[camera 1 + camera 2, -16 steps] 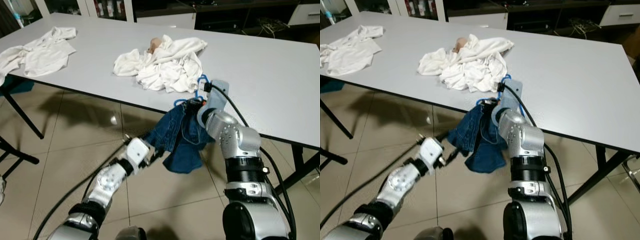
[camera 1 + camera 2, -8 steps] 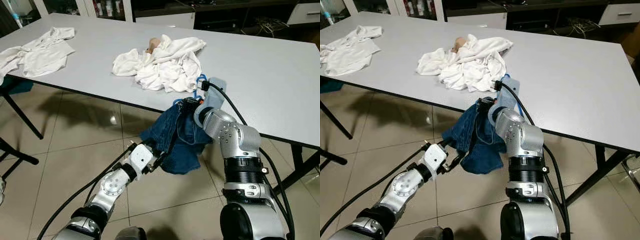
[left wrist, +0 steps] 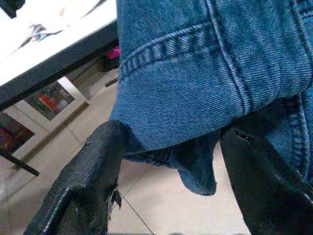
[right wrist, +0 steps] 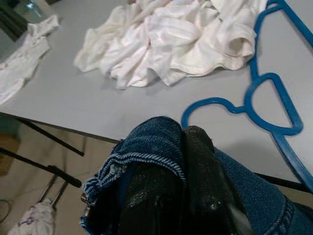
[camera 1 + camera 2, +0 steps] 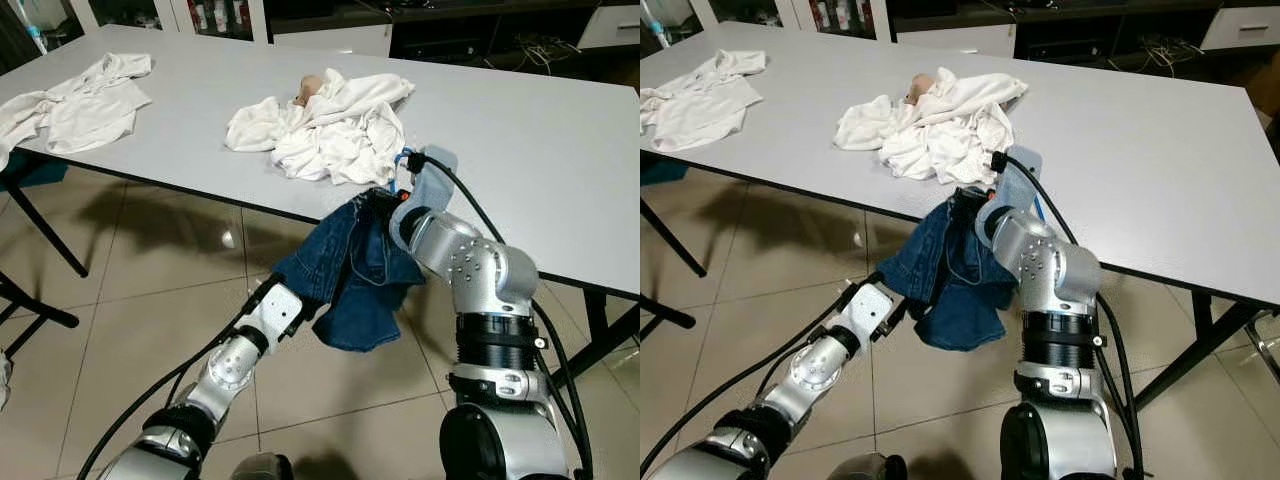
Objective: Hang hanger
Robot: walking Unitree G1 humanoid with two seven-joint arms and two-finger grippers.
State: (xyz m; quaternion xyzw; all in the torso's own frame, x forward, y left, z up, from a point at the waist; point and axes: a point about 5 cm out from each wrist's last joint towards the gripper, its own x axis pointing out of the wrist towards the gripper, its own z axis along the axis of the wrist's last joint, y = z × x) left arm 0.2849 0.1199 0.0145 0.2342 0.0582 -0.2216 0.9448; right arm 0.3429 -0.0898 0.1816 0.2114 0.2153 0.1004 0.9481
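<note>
A blue denim garment (image 5: 355,270) hangs off the front edge of the grey table (image 5: 540,140). My right gripper (image 4: 182,152) is shut on its waistband at the table edge, also seen at the right gripper (image 5: 385,203). A blue plastic hanger (image 4: 274,98) lies flat on the table just beyond that grip, a corner of its frame by the white pile. My left gripper (image 3: 173,139) is open under the table edge, one black finger on each side of the garment's hanging hem; the left gripper (image 5: 308,308) sits at the garment's lower left.
A crumpled pile of white clothes (image 5: 325,125) lies on the table behind the hanger. A white shirt (image 5: 80,100) is spread at the far left end. Black table legs (image 5: 45,235) stand on the tiled floor on my left; shelving lines the back wall.
My left gripper has crept down and closer under the garment's hem. My right arm has swung a little to the right, and the garment has shifted slightly to the left.
</note>
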